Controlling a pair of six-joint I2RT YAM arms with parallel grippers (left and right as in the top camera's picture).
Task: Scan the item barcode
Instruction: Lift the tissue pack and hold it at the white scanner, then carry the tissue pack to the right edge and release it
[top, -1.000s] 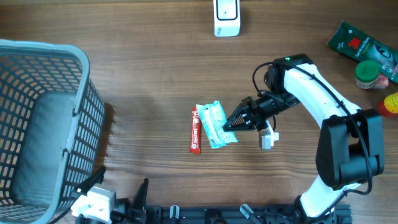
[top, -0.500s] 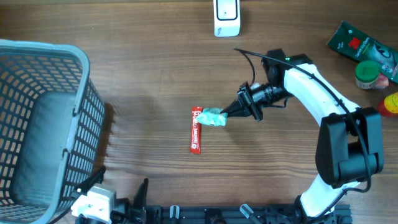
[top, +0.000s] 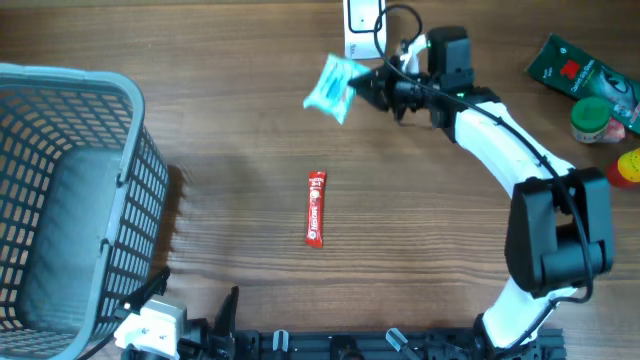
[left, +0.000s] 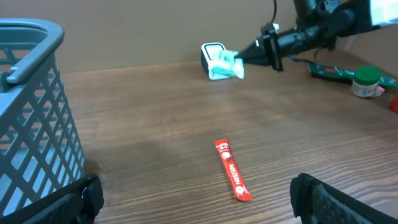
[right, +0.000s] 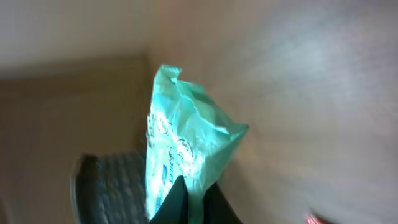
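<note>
My right gripper (top: 362, 88) is clamped on the teal packet (top: 330, 86), aloft at the table's (top: 230, 150) far edge, just left of the scanner (top: 356, 30). The packet sticks out leftward from the fingers. Left gripper (left: 195, 186) idles, jaws apart.

Gray mesh basket (top: 140, 200) stands upright at one end of wood table (top: 240, 130), open top up. Red stick sachet (top: 316, 208) lies flat on the tabletop, well apart from basket, its length approx. parallel w/ basket's side wall; white print on it. At the table end opp. the basket: dark green pouch (top: 575, 68) w/ red mark, flat; small jar w/ green lid (top: 590, 120) just beside pouch; yellow-and-red obj. (top: 628, 168) near jar, cut off by frame edge, can't ID.
</note>
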